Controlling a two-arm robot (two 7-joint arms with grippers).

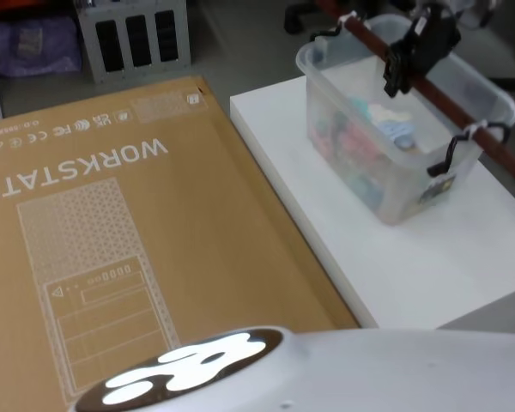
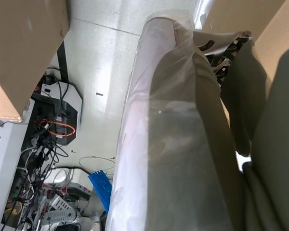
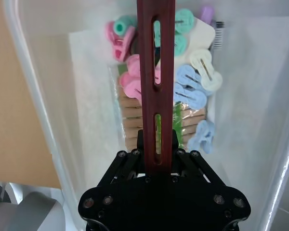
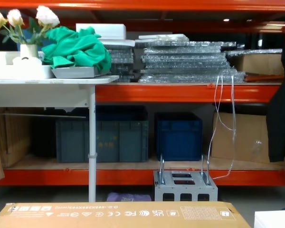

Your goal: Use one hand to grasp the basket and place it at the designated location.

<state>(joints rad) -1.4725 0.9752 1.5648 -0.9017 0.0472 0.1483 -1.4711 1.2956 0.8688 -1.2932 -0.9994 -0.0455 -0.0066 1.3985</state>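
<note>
We see the translucent basket [image 1: 386, 163] standing on the white table [image 1: 395, 266], just right of the big cardboard workstation box [image 1: 112, 249], with coloured clothespins [image 3: 190, 89] lying inside it. Our right gripper [image 1: 405, 62] sits above the basket, its jaws clamped on the dark red slotted handle bar [image 3: 156, 86] near its middle. Our left gripper's jaws we cannot tell.

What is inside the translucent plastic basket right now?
The translucent whitish plastic basket holds pastel plastic clips over wooden clothespins. The reddish-brown slotted handle, gripped by the right end effector, covers the middle; deeper contents stay hidden.
</note>
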